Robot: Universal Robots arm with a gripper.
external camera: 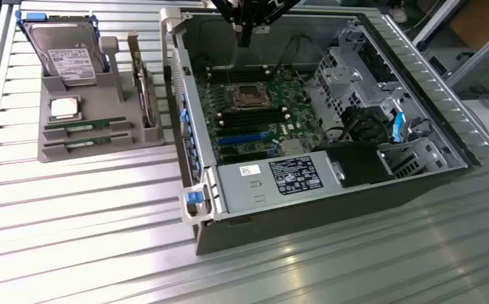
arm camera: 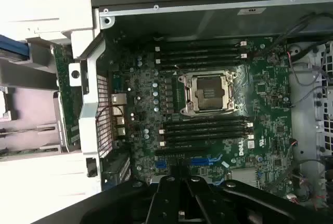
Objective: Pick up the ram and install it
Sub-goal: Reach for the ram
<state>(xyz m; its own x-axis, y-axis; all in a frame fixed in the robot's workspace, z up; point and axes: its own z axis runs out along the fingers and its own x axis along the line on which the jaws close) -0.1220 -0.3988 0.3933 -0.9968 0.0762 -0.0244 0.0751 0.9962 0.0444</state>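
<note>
Above the open computer case (external camera: 329,212), near its back wall, the end effector (external camera: 244,38) hangs over the motherboard (external camera: 257,114). We cannot tell how far open it is. We judge it empty, since both ram places in the holder are filled.

Below it, the dark memory slots (arm camera: 204,130) on either side of the bare processor socket (arm camera: 208,91) look unfilled.

The ram (external camera: 87,125) lies well apart from the end effector, outside the case and past its port-side wall, on the exterior view's left. It stands on its long edge in a grey holder (external camera: 101,101) on the counter (external camera: 84,209), and its long axis points toward that wall, roughly in line with the slots. A second stick (external camera: 85,143) lies just beside it. The holder also carries a hard drive (external camera: 65,54) and a square processor (external camera: 64,107).
</note>
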